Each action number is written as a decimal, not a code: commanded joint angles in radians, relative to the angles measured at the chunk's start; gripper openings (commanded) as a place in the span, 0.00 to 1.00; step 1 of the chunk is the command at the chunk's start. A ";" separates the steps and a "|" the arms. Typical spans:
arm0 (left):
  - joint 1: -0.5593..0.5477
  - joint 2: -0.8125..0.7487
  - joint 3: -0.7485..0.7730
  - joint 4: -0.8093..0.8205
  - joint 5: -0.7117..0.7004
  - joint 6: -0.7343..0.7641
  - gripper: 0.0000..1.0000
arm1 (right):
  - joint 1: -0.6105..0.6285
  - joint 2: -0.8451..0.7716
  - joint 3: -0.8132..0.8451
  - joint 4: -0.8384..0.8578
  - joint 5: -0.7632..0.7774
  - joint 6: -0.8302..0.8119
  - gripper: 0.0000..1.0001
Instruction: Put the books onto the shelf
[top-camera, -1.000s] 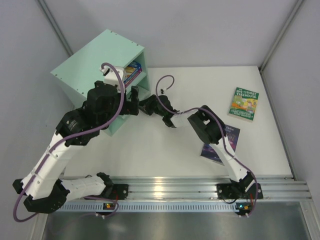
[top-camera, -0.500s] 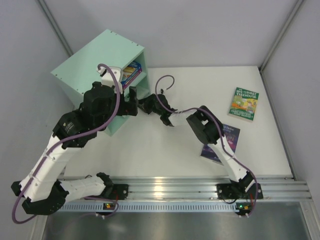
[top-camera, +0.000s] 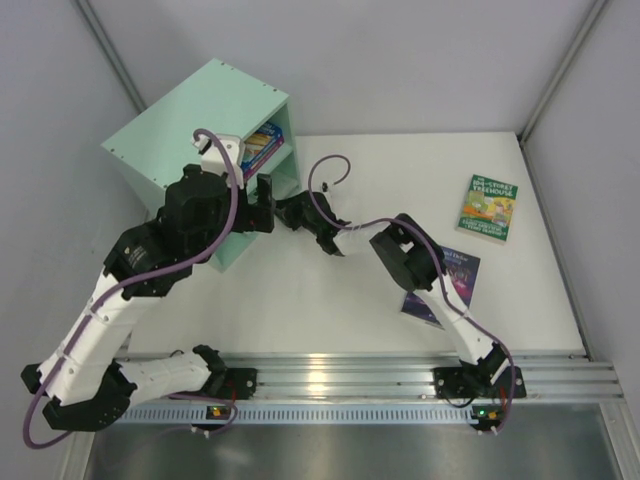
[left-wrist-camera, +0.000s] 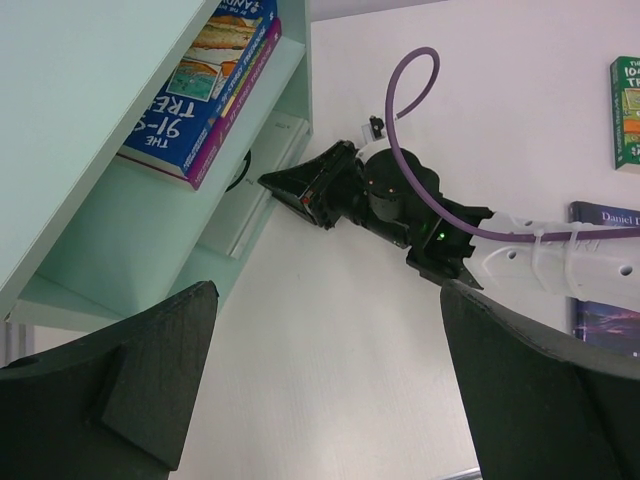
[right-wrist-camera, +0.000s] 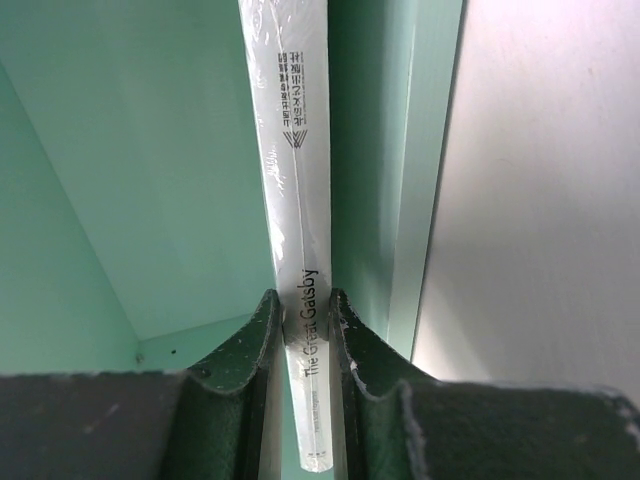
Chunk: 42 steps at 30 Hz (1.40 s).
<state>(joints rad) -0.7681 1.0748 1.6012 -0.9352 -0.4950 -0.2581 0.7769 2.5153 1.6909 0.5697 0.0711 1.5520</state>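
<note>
You're looking at a white worktop (top-camera: 330, 300) boxed in by pale grey walls: back (top-camera: 400, 60), left (top-camera: 40, 120) and right (top-camera: 600, 200). Grey metal strips (top-camera: 112, 52) run up the two back corners (both slant outward in your overhead view). Along the near edge you have a ribbed aluminium rail (top-camera: 350, 375), gleaming in the middle, with a brushed steel plate (top-camera: 350, 450) below it. The light is soft and even, and the shadows are faint

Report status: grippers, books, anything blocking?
Right gripper shut on white-spined book in shelf, lower compartment. Left gripper open, empty. Green book, purple book on table. Nothing blocking.
</note>
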 joint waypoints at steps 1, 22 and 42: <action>0.003 -0.030 -0.007 0.050 -0.011 0.016 0.99 | -0.021 0.016 0.050 -0.016 0.147 0.060 0.07; 0.003 -0.038 0.002 0.044 -0.017 0.011 0.99 | -0.042 -0.113 0.029 -0.238 0.167 -0.084 0.51; 0.003 -0.013 0.005 0.047 -0.011 0.016 0.99 | -0.015 -0.110 0.052 -0.177 0.136 -0.133 0.30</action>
<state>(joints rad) -0.7681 1.0588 1.5932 -0.9356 -0.4957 -0.2577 0.7406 2.4554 1.7058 0.3450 0.2081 1.4345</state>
